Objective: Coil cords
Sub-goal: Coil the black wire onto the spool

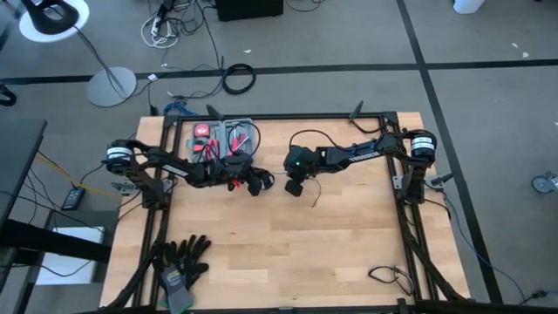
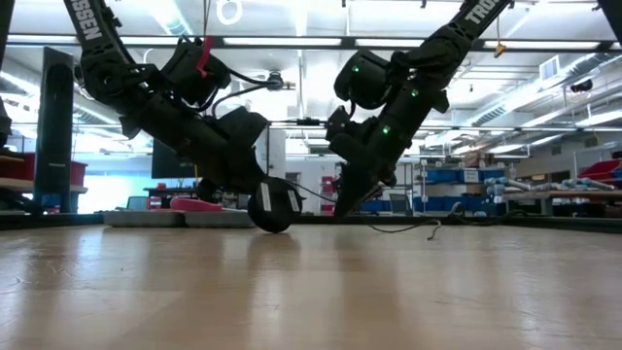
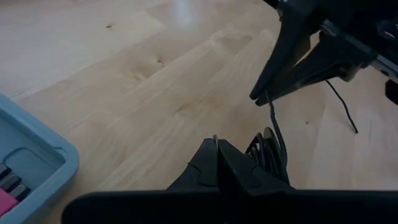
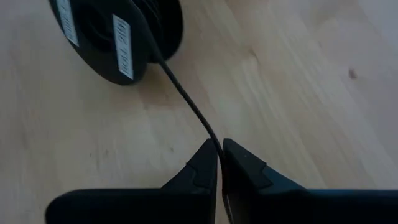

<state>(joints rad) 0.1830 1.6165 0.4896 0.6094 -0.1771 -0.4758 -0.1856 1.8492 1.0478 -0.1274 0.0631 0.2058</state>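
The cord is a thin black wire wound on a black spool (image 4: 118,37) with white labels. The spool stands on its rim on the table (image 2: 274,206) near the middle. One strand (image 4: 186,99) runs from it to my right gripper (image 4: 219,149), which is shut on it. The loose tail (image 2: 418,229) lies on the wood beyond. My left gripper (image 3: 217,144) is shut at the spool, whose windings (image 3: 268,149) show beside its fingers. My left gripper meets the spool (image 2: 264,197) slanting down from the table's left. Its own fingers hide the place of contact, so the part it has cannot be told. The spool stays upright with its rim on the wood. My right gripper pinches the single strand (image 4: 210,135) between its two fingertips, a short way from the spool. The fingers slant down from the table's right, their tips close to the wood. The strand runs nearly straight back to the spool.
A grey-blue tray (image 1: 223,139) of red and black tools sits at the far left, close behind my left arm. Black gloves (image 1: 183,262) lie at the near left edge. A pair of safety glasses lies at the near right. Bare wood fills the near middle.
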